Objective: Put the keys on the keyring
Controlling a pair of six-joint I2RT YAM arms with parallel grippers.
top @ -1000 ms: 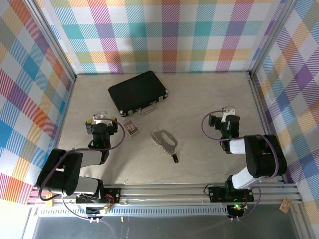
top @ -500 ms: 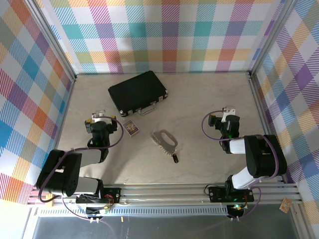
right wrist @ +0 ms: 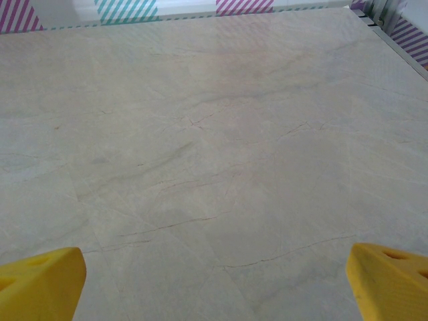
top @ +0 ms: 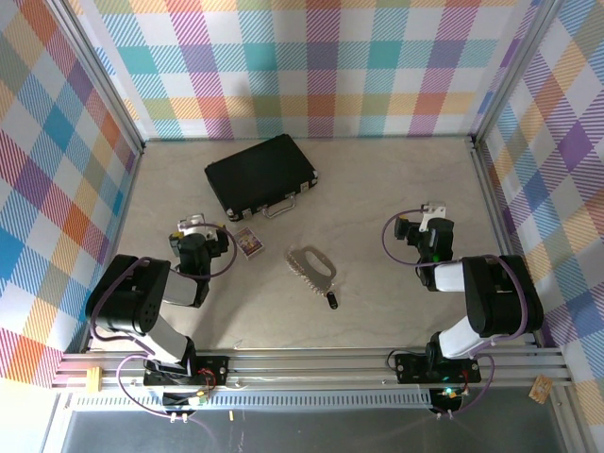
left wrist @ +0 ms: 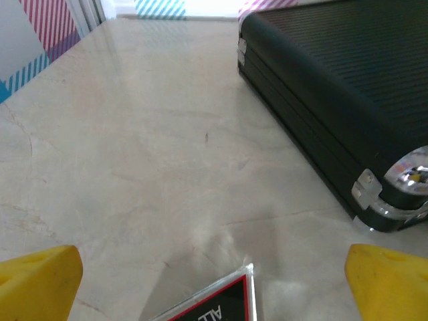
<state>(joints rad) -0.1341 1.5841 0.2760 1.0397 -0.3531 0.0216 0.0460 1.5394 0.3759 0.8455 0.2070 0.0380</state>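
Both tools gape wide open, empty. The left tool [top: 193, 225] sits beside a card [top: 247, 242] near the black case [top: 262, 176], and the right tool [top: 432, 211] is over bare table [top: 377, 179]. The keys [top: 311, 264] lie between them.

This looks like a robot test cell in a laboratory. The beige marble-look table [top: 396, 189] is closed in by walls of coloured plaid panels [top: 311, 66], held between aluminium profile posts [top: 107, 90]. The left arm [top: 137, 304] and the right arm [top: 491, 302] are bolted to an aluminium rail [top: 311, 363] at the near edge, with purple cables [top: 383, 242] looping beside them.
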